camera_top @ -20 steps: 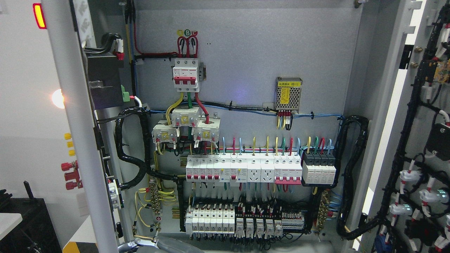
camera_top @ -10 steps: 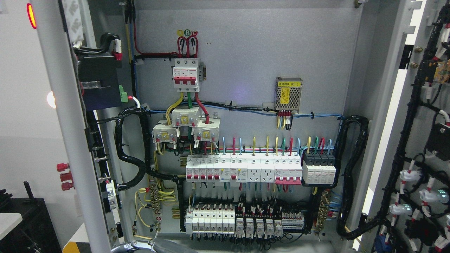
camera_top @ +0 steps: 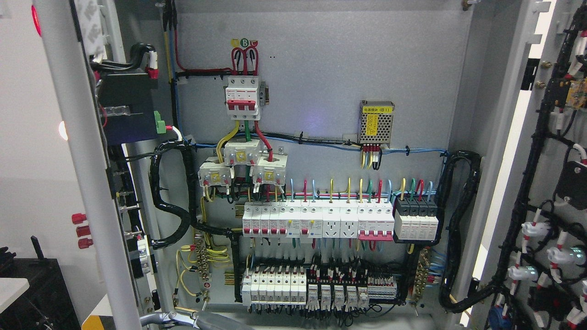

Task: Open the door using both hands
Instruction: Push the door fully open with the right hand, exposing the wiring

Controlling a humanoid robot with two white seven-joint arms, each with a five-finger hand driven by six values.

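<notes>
Both doors swung wide: left door, right door. Left arm at bottom edge; hand state impossible to tell.

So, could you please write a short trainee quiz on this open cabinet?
1. True or false: both cabinet doors stand open.
2. Which sits higher: the red three-pole breaker or the power supply?
3. Where does a robot arm show? A) bottom edge, left of middle B) top right C) centre

Key: 1 true, left door and right door are both swung out; 2 the breaker; 3 A.
</notes>
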